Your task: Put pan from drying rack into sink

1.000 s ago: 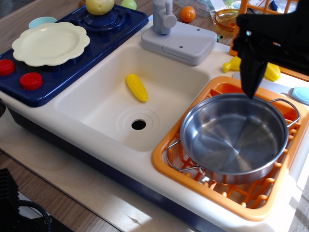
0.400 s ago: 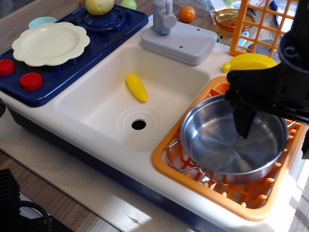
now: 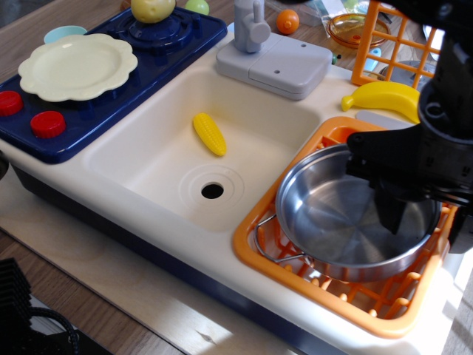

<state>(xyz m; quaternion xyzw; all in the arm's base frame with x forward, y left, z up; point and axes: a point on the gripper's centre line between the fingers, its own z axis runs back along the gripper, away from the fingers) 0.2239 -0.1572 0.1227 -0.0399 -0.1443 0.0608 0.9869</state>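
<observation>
The shiny steel pan lies flat in the orange drying rack at the right; one wire loop handle shows at its left. The cream sink is to the left of the rack, with a drain hole and a grey faucet block behind it. My black gripper hangs low over the pan's right side. One finger points down inside the pan, and a second dark part shows beyond the right rim, so the jaws look spread across that rim. The pan's right handle is hidden behind the gripper.
A yellow toy corn cob lies in the sink. A cream scalloped plate sits on the blue stove at the left. A yellow banana and an upright orange wire grid stand behind the rack.
My gripper has come down and forward from behind the rack, over the pan's far rim, to its right side. The pan has not moved.
</observation>
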